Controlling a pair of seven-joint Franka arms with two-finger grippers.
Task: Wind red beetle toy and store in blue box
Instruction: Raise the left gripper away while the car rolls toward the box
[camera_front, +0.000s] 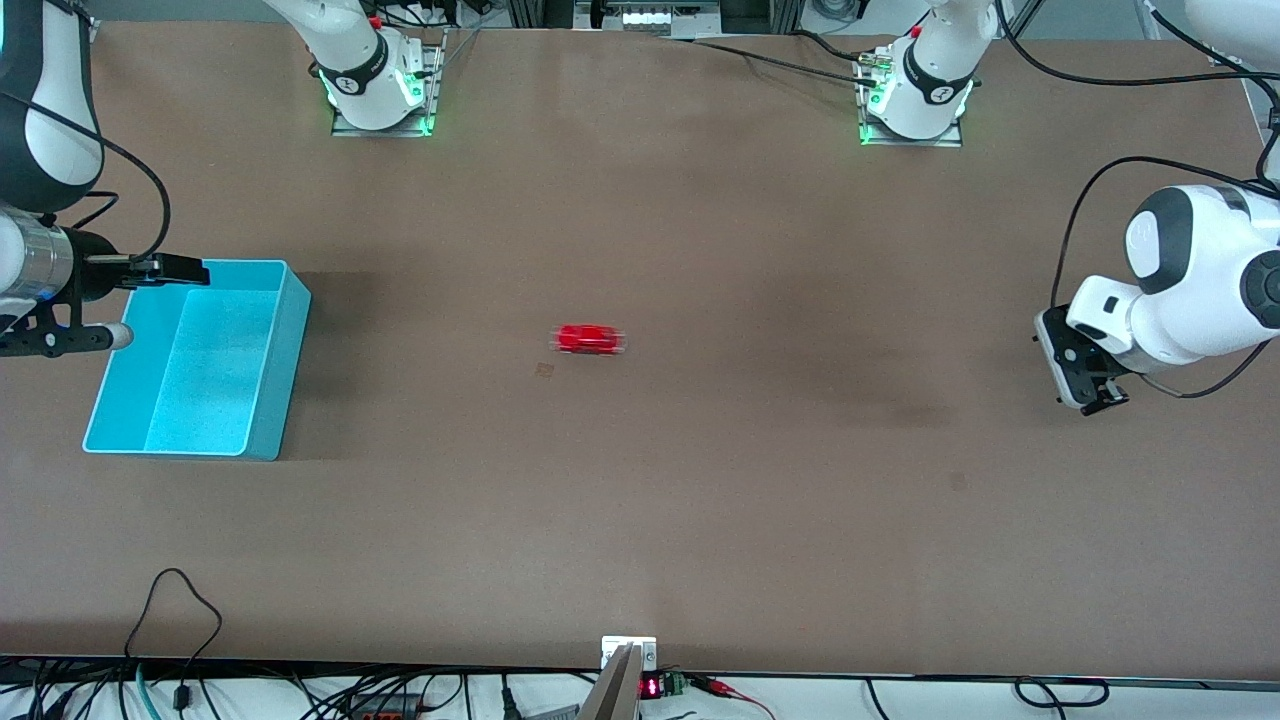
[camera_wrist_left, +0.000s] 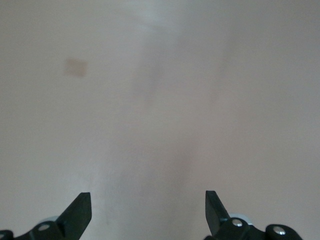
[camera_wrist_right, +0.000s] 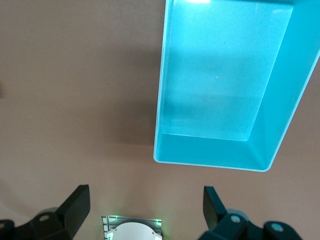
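The red beetle toy (camera_front: 590, 340) sits on the brown table near its middle, and its outline is smeared lengthwise. It shows in neither wrist view. The blue box (camera_front: 285, 370) stands open and empty toward the right arm's end of the table, and it also shows in the right wrist view (camera_wrist_right: 210, 150). My right gripper (camera_front: 160, 302) is open and empty, up over the box's end wall (camera_wrist_right: 146, 207). My left gripper (camera_front: 1098, 398) is open and empty over bare table toward the left arm's end (camera_wrist_left: 148, 210), well away from the toy.
The two arm bases (camera_front: 380, 85) (camera_front: 915, 95) stand along the table's edge farthest from the front camera. A small dark mark (camera_front: 545, 371) lies just nearer to the front camera than the toy. Cables (camera_front: 180, 610) trail over the nearest edge.
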